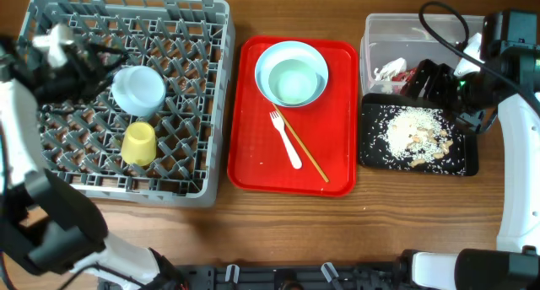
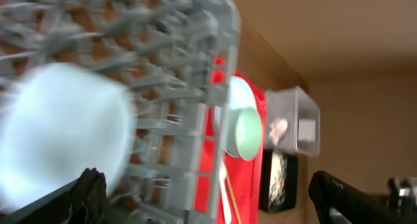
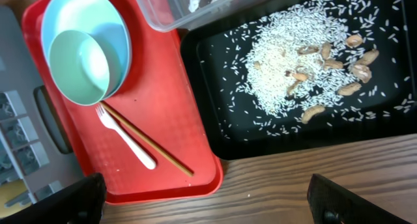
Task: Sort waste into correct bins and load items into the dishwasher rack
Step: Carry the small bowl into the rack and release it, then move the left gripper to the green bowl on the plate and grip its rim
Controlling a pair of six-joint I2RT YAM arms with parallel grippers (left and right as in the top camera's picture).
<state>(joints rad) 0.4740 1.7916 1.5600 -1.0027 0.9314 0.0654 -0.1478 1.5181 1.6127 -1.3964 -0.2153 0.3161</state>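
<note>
Two empty hands, left hand (image 2: 215,196) and right hand (image 3: 212,199), both spread wide. Likely light, stiff, slippery fork (image 3: 127,139) beside chopsticks (image 3: 148,141); pinch mid-handle.

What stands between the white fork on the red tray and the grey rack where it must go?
Nothing visible does. The fork lies on the red tray; only the tray's low rim and a strip of table separate it from the rack. The chopsticks lie on its far side, away from the rack.

Robot lab setup, wooden table (image 1: 380,222), dishwasher rack (image 1: 181,62), red tray (image 1: 253,147)
</note>
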